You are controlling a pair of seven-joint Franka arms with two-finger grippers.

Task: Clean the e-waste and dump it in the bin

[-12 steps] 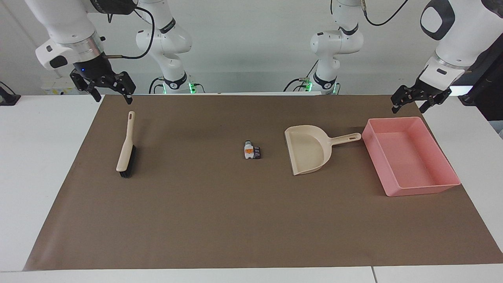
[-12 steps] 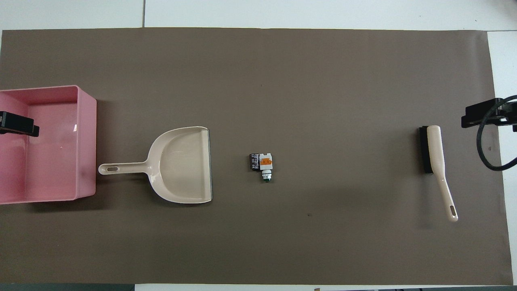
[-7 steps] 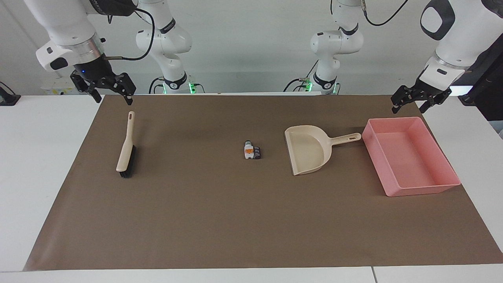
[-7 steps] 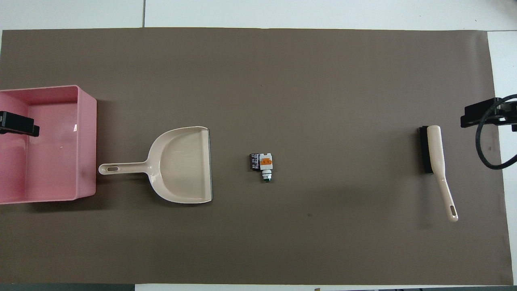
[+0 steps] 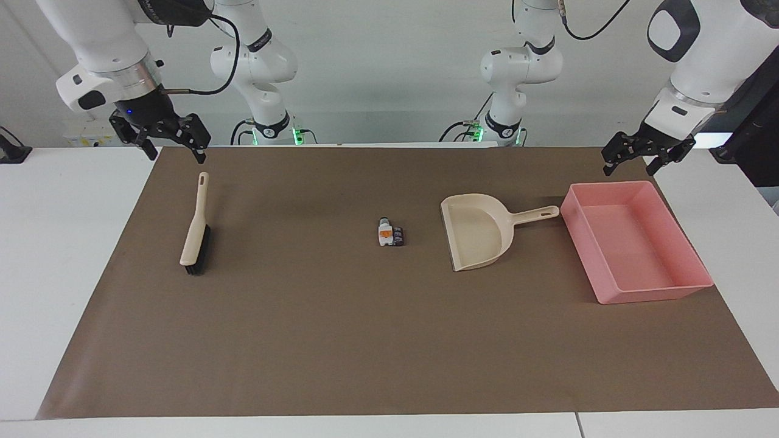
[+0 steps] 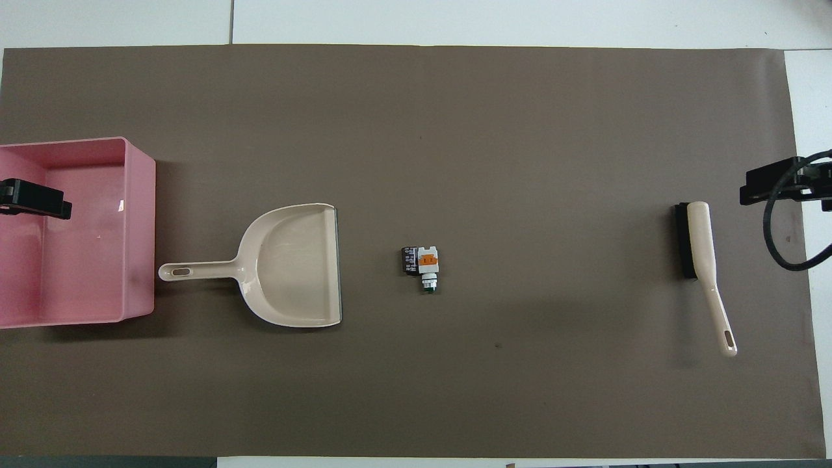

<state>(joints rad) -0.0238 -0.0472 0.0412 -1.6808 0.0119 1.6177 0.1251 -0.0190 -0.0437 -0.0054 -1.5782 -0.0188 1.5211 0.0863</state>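
The e-waste lies mid-mat as two touching bits: a white-grey one with an orange mark point(image 5: 384, 233) point(image 6: 428, 262) and a black one point(image 5: 398, 236) point(image 6: 409, 260). The pink bin point(image 5: 654, 293) point(image 6: 140, 227) stands at the left arm's end of the mat. My left gripper point(image 5: 629, 169) hangs open and empty over the bin; one of its fingers point(image 6: 39, 199) shows in the overhead view. My right gripper point(image 5: 176, 153) hangs open and empty over the mat's side by the brush's bristle end; its tip also shows in the overhead view point(image 6: 773, 185).
A beige dustpan point(image 5: 478, 234) point(image 6: 292, 266) lies between the e-waste and the bin, its handle toward the bin and its mouth toward the e-waste. A beige brush with black bristles point(image 5: 196, 228) point(image 6: 699, 250) lies at the right arm's end. A brown mat point(image 5: 341, 340) covers the table.
My left gripper has shifted slightly toward the middle of the table. My right gripper has barely moved. The objects on the mat have not moved.
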